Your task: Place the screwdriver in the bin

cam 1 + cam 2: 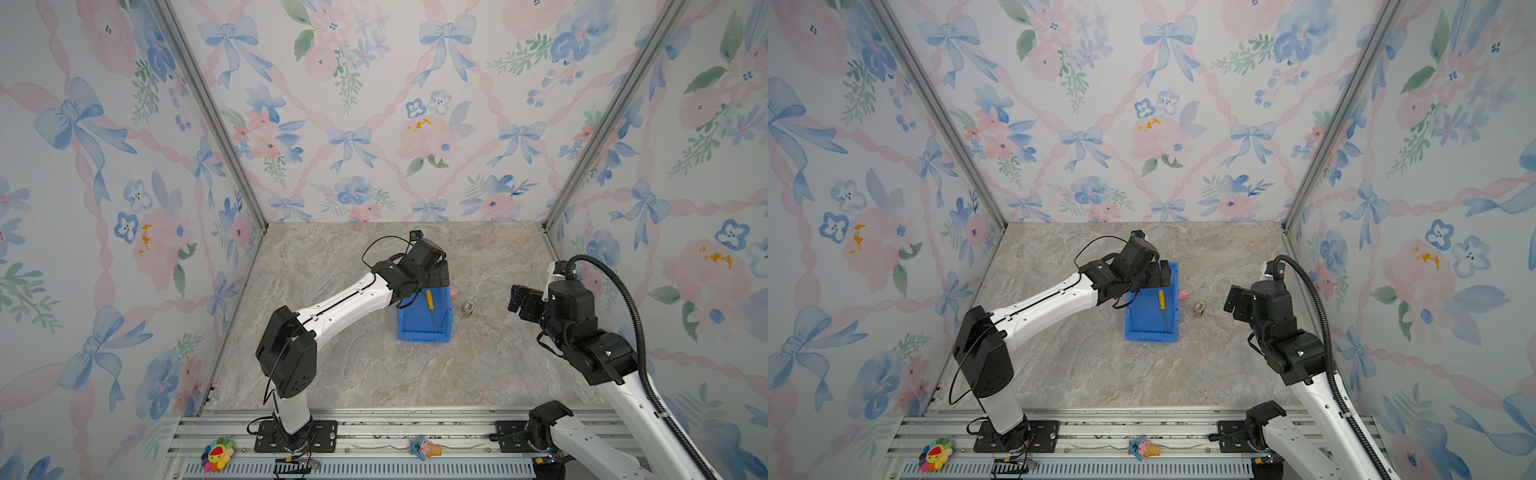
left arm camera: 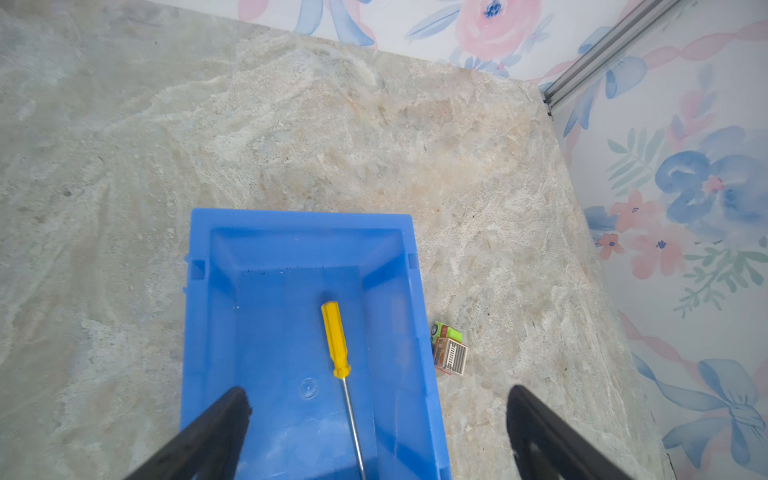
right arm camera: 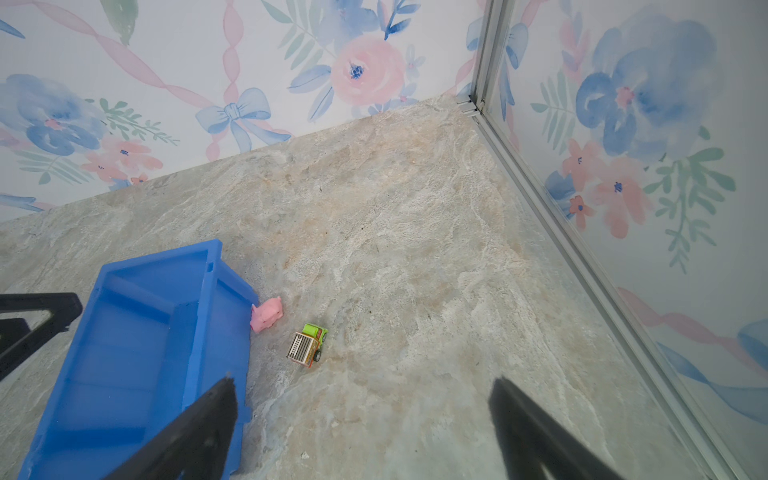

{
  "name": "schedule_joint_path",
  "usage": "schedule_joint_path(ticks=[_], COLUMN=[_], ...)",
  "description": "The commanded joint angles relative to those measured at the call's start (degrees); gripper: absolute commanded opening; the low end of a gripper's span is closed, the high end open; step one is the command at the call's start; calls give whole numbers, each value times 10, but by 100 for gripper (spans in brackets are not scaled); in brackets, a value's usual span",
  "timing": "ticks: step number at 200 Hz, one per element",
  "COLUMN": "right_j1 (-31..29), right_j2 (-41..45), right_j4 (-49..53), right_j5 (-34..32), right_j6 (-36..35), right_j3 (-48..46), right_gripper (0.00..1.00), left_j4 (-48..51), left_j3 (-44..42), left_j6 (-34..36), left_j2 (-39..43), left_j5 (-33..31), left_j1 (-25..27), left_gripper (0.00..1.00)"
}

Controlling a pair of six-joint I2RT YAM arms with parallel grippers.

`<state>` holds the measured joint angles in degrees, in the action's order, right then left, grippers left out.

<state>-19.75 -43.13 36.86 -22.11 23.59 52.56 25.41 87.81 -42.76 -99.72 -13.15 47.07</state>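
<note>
1. Screwdriver [image 2: 338, 353] lies inside bin [image 2: 299, 226], long axis along bin's length, handle at far end.
2. Left claw [image 2: 378, 392] spread wide, empty, hovering above it; right claw [image 3: 362, 382] also apart, farther off.

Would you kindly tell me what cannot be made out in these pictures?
- Tip of the screwdriver: cut off by the left wrist view's edge.
- Far end of the bin: covered by the left arm in both top views.
- The pink toy: mostly hidden behind the bin in a top view.
</note>
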Motion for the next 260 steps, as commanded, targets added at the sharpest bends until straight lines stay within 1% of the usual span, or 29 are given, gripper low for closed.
schedule_joint_path(ticks=[1, 34, 53, 67, 90, 109, 131, 149, 163, 182, 212, 215, 233, 244, 260], right_j1=[8, 23, 37, 45, 56, 62, 63, 64, 64, 67, 74, 74, 87, 95, 115], right_j2=[28, 67, 74, 76, 76, 83, 100, 105, 97, 71, 7, 2, -21, -29, -50], right_j4=[-2, -25, -43, -57, -91, -120, -196, -268, -288, -303, -382, -386, -424, -452, -509], right_j5=[-5, -7, -6, -1, 4, -15, -17, -17, -26, -22, -5, -4, 13, 18, 30], right_j6=[-1, -13, -19, -23, -25, -15, -49, -99, -124, -156, -215, -217, -225, -225, -221], right_j3=[-23, -62, -84, -101, -133, -158, -206, -255, -272, -278, -314, -317, -339, -354, -376], right_gripper=[97, 97, 97, 97, 97, 97, 97, 97, 97, 97, 97, 97, 97, 97, 97], left_j4=[5, 5, 4, 4, 4, 4, 2, -11, -37, -60, -170, -179, -244, -310, -433], left_j3=[-40, -103, -150, -186, -248, -293, -318, -343, -366, -388, -452, -471, -512, -552, -624], left_j6=[32, 39, 42, 45, 43, 33, 48, 60, 95, 119, 173, 178, 222, 267, 344], left_j2=[39, 112, 161, 197, 252, 294, 316, 321, 323, 318, 322, 324, 344, 362, 393], left_j5=[-14, -31, -53, -82, -121, -154, -170, -218, -241, -263, -261, -264, -279, -280, -262], left_j1=[-1, -2, -7, -13, -41, -74, -120, -138, -145, -158, -185, -186, -189, -190, -195], left_gripper=[97, 97, 97, 98, 97, 98, 97, 97, 97, 97, 97, 98, 97, 97, 98])
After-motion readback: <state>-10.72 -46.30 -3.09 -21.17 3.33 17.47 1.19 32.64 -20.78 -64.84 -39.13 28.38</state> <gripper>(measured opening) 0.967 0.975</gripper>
